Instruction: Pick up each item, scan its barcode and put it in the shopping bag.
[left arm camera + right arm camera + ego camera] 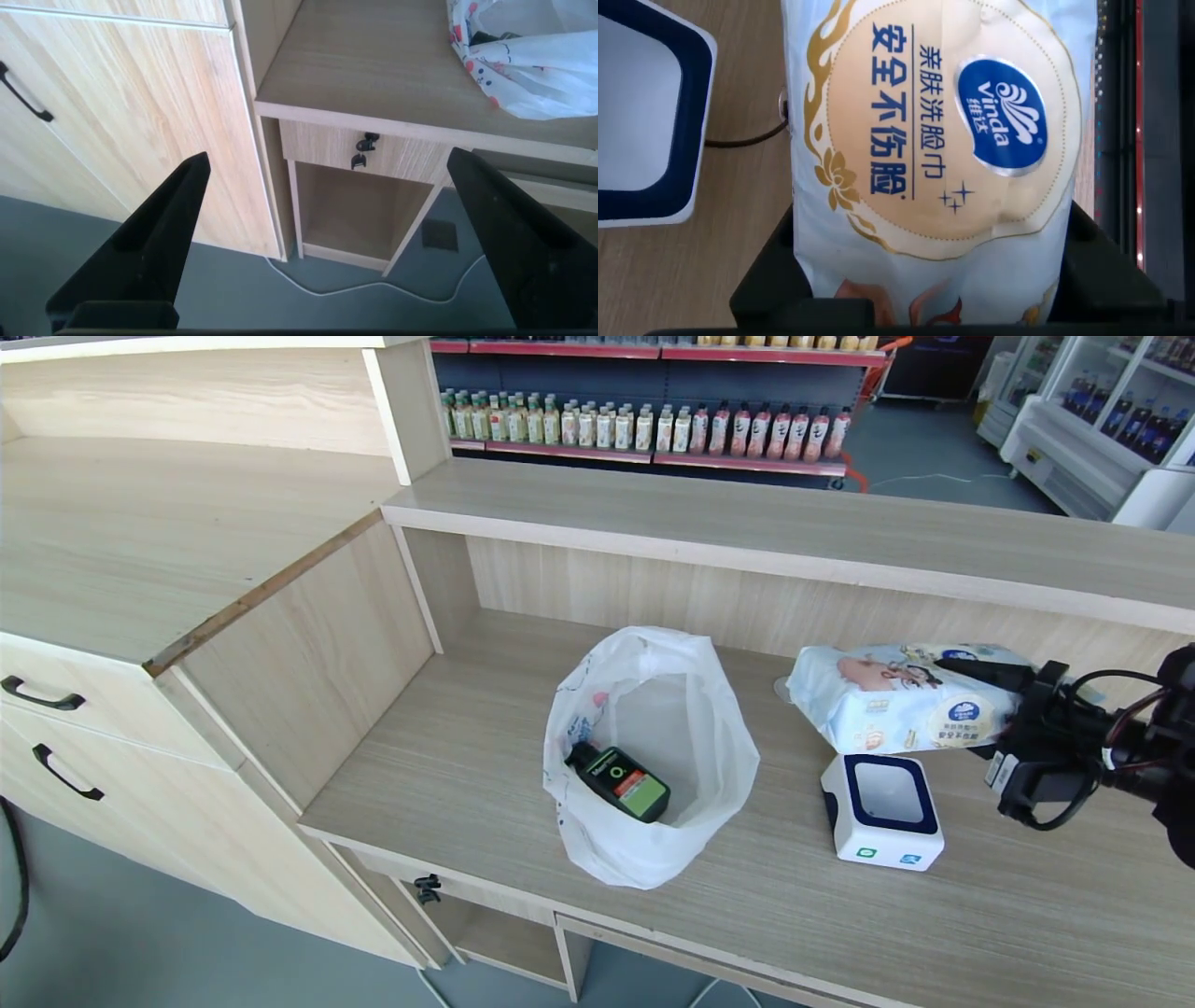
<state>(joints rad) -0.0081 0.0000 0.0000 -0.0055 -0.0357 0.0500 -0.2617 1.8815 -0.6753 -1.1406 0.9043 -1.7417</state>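
On the worktop (467, 775), in the head view, we see the white shopping bag (653, 756) standing open near the middle, with a dark green bottle (621, 784) lying inside it. To its right sits a white scanner (882, 810) with a dark-framed window facing up. Just beyond the scanner, on its far side, is the pack of wipes (901, 698). The right gripper (999, 709) has it by the right end, jaws closed on the pack from above and below. We cannot tell whether the pack clears the worktop.

In the left wrist view, the left gripper (322, 243) hangs off the worktop's near left corner, over the floor, with its jaws spread wide and nothing between them. Beyond it we see a drawer front with a key (364, 149) and the edge of the shopping bag (533, 65) up on the worktop (374, 56).

In the right wrist view, the pack of wipes (943, 140) sits squeezed between the jaws of the right gripper (938, 280), and the scanner (645, 112) lies just beside it on the worktop (738, 75).
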